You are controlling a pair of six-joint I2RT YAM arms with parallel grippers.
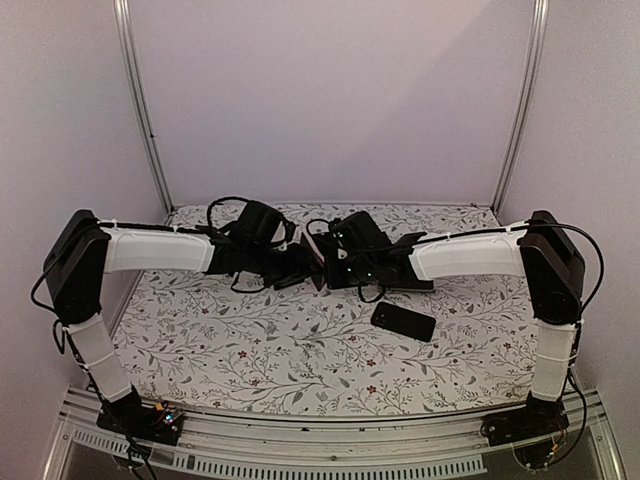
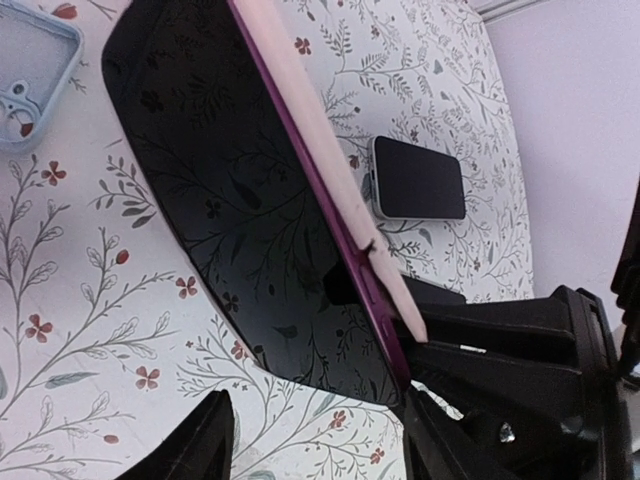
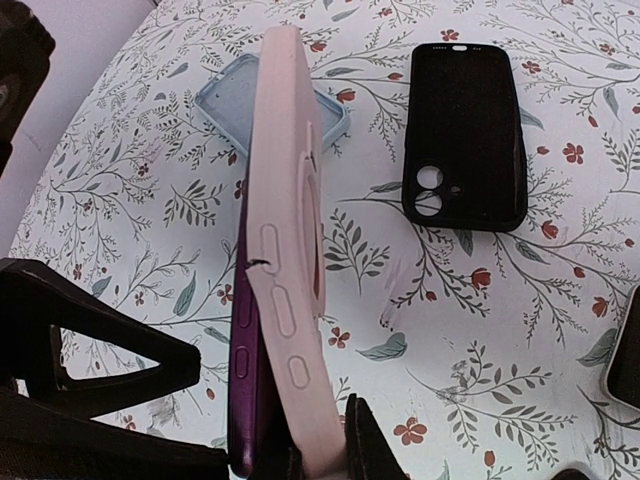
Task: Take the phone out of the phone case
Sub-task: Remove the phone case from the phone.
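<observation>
A purple phone (image 2: 240, 200) with a dark screen hangs tilted above the table, partly peeled out of its pink phone case (image 2: 320, 150). In the right wrist view the case (image 3: 285, 200) stands on edge, and the phone's purple side (image 3: 243, 380) shows to its left. My right gripper (image 3: 325, 460) is shut on the case's lower end. My left gripper (image 2: 313, 405) is open. The phone's lower corner rests against its right finger (image 2: 450, 440), while its left finger (image 2: 195, 440) stands apart from the phone. Both grippers meet mid-table, left (image 1: 295, 268) and right (image 1: 325, 270).
A light blue empty case (image 3: 270, 110) lies on the floral table beyond the phone. To the right are a black empty case (image 3: 465, 135) and a dark phone (image 2: 418, 178) lying flat. Grey walls and metal posts (image 1: 145, 110) close in the back and sides.
</observation>
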